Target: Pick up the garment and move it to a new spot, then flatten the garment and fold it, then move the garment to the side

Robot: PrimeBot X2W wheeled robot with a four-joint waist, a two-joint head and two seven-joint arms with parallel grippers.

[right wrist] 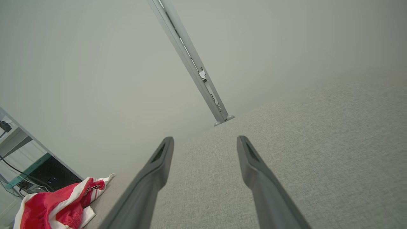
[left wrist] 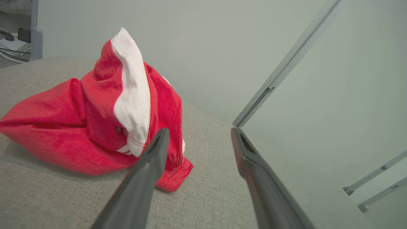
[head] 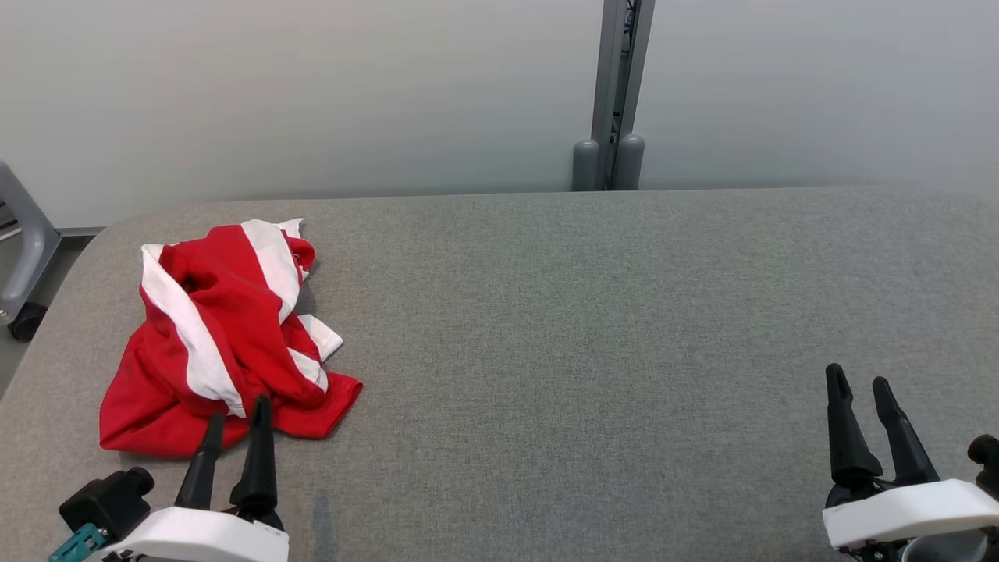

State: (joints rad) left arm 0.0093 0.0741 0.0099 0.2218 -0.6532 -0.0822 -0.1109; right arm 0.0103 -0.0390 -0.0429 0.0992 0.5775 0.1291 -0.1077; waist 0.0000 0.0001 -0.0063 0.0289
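The garment (head: 222,336) is red with white stripes and lies crumpled in a heap on the left part of the grey padded table (head: 593,336). My left gripper (head: 238,410) stands open at the lower left, its fingertips over the heap's near hem with nothing between them. In the left wrist view the garment (left wrist: 105,117) rises just left of my left gripper (left wrist: 198,133). My right gripper (head: 858,378) is open at the lower right, far from the cloth. In the right wrist view my right gripper (right wrist: 205,141) points over bare table, with the garment (right wrist: 60,206) at the lower left.
A pale wall runs behind the table, with a grey upright post (head: 616,94) at the back middle. A grey frame on a castor (head: 23,265) stands off the table's left edge. A wide stretch of table lies between the two grippers.
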